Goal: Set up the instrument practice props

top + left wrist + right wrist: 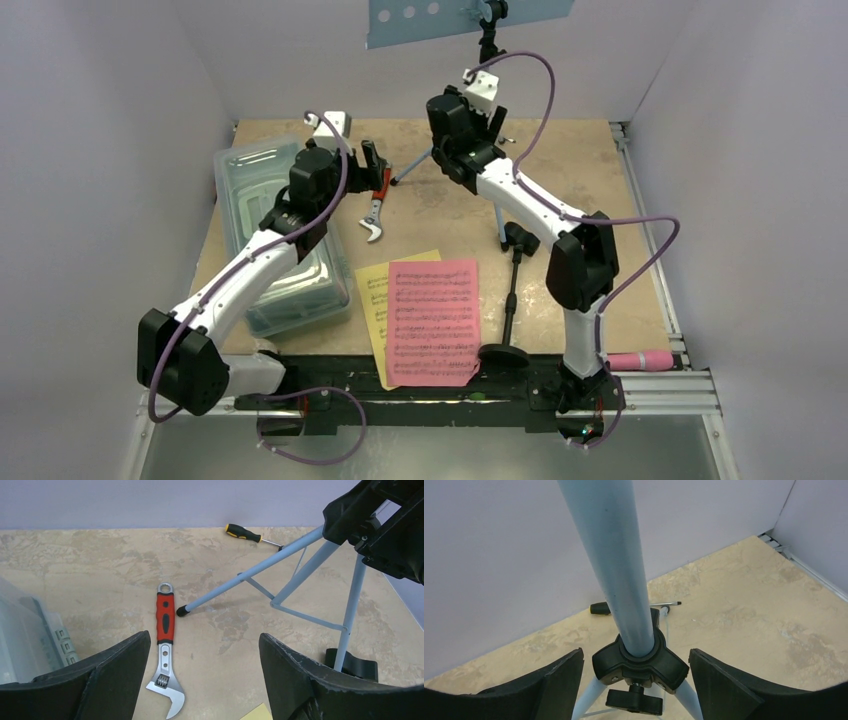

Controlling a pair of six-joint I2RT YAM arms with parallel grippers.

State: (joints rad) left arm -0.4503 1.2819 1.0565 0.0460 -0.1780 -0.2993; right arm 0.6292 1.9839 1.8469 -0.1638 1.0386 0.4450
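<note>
The light blue music stand is seen upright at the back of the table, its perforated desk high against the rear wall and its tripod legs spread on the board. The stand's pole is straddled by the right gripper just above the black hub. The jaws are held wide, with a gap visible on each side, so nothing is clamped. The left gripper is likewise spread and holds nothing, poised above the red-handled wrench, which lies flat on the table and is not touched. To its left the clear lidded box is found along the table's left side. Near the front edge, the pink page is laid partly over the yellow page. Just beside them on the right, the black mic stand is seen lying on its side, its round base toward the front edge. The pink toy microphone is left lying at the near right corner, beyond the right arm's base and well apart from the mic stand. A small screwdriver is spotted by the back wall, behind the tripod.
</note>
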